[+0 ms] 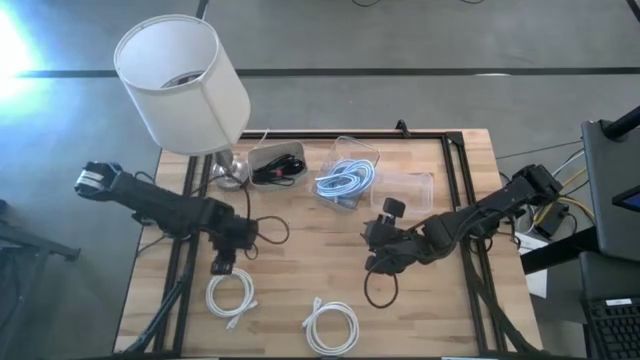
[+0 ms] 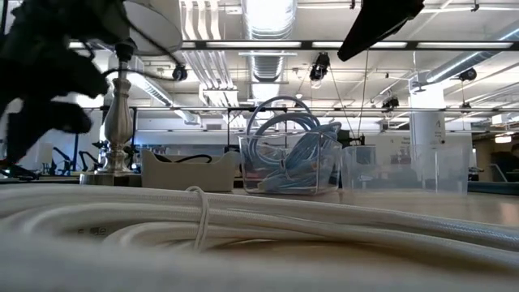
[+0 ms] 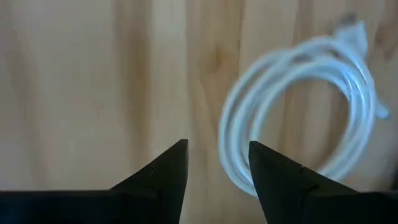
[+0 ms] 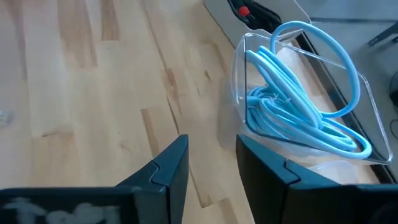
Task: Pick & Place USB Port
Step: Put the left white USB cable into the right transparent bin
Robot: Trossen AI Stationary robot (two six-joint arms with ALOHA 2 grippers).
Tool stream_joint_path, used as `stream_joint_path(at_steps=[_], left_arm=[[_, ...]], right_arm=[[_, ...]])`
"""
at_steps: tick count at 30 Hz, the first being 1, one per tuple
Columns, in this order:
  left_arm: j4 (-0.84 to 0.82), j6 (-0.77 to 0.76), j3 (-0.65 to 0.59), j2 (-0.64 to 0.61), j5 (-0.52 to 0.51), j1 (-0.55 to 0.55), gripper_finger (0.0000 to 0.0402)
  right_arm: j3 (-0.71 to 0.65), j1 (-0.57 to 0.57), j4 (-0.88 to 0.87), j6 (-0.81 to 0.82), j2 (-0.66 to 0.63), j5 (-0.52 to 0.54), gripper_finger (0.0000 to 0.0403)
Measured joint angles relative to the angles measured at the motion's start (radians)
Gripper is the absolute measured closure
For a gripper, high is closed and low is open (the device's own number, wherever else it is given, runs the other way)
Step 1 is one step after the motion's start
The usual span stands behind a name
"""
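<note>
Two white coiled cables lie flat on the wooden table, one (image 1: 230,294) near the left, one (image 1: 332,327) by the near edge; the latter fills the low view's foreground (image 2: 243,227). My left gripper (image 1: 222,262) hovers just above the left coil, open and pointing down; in its wrist view (image 3: 217,158) the coil (image 3: 305,112) lies beyond and beside one finger, apart from it. My right gripper (image 1: 378,262) hangs over the table's middle, open and empty (image 4: 210,152), facing the bin of blue cable (image 4: 298,118).
A lamp with a white shade (image 1: 182,82) stands at the far left. Along the far side sit a grey tray of black cables (image 1: 276,163), a clear bin of blue cable (image 1: 345,180) and an empty clear bin (image 1: 412,190). Bare wood lies between the arms.
</note>
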Motion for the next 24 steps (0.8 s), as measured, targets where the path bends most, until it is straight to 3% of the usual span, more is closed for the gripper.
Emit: stream_joint_path(at_steps=[4, 10, 17, 24], left_arm=[[0.013, -0.106, -0.044, 0.016, 0.094, -0.052, 0.0236], [0.136, -0.196, -0.079, 0.055, 0.085, -0.125, 0.0239], [0.187, -0.211, -0.11, 0.126, -0.05, -0.142, 0.0239], [0.208, -0.188, -0.109, 0.185, -0.079, -0.143, 0.0239]], right_arm=[[0.0, -0.024, 0.0, -0.024, 0.0, -0.001, 0.027], [0.0, -0.057, 0.01, -0.094, 0.0, -0.02, 0.0268], [0.0, -0.073, 0.028, -0.127, 0.0, -0.065, 0.0272], [0.0, -0.073, 0.036, -0.159, 0.0, -0.068, 0.0273]])
